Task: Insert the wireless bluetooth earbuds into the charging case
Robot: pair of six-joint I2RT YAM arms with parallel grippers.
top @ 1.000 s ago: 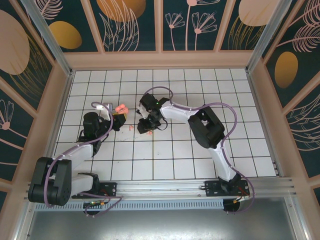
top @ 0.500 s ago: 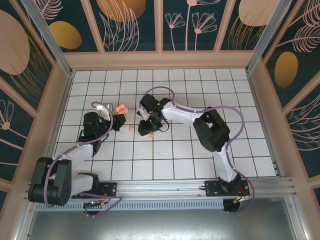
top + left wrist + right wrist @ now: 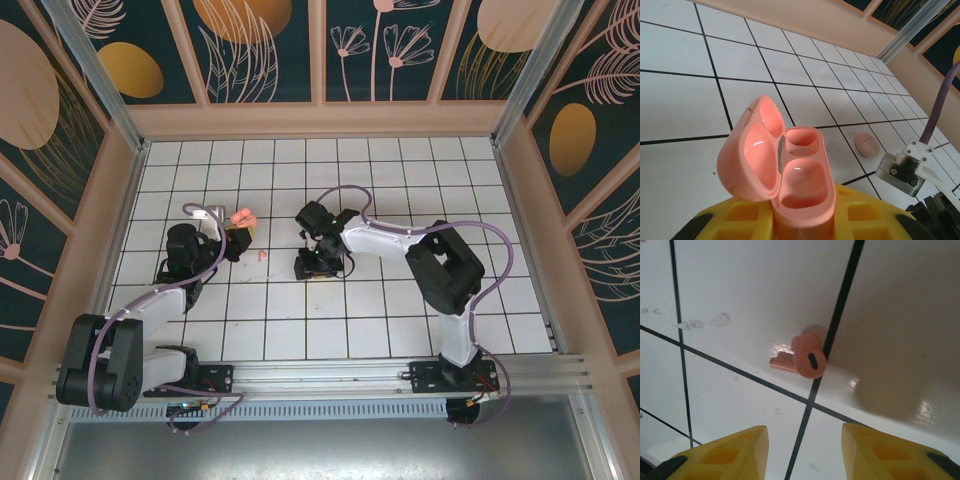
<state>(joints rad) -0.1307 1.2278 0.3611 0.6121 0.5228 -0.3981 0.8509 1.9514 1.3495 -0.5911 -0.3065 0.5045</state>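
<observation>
I am looking down on the white tiled surface [image 3: 400,190], which is filling the floor of the painted enclosure, with both arms reaching over its left-centre area. The right arm [image 3: 440,270] is bending in from the near right edge, and the left arm [image 3: 150,305] is stretching up from the near left corner. The right tool [image 3: 805,450] is hanging over the tiles with its yellow fingers [image 3: 725,450] spread apart and gripping nothing; from above I am seeing it just left of the surface's middle. The left tool [image 3: 237,232] is sitting well to the left of it, pressed in on the charging case [image 3: 800,185], which is standing up between its yellow pads. The case's hinged lid [image 3: 752,150] is swung open to the left, and its two rounded wells are facing the wrist camera. One of the wireless bluetooth earbuds [image 3: 807,357] is lying on the surface ahead of the right tool's spread fingers, apart from both of them, its round body resting against a black tile line near a crossing and its short stem pointing left. The other earbud [image 3: 866,145] is lying on a tile just right of the open case, apart from it, between the two tools in the overhead view [image 3: 262,256].
</observation>
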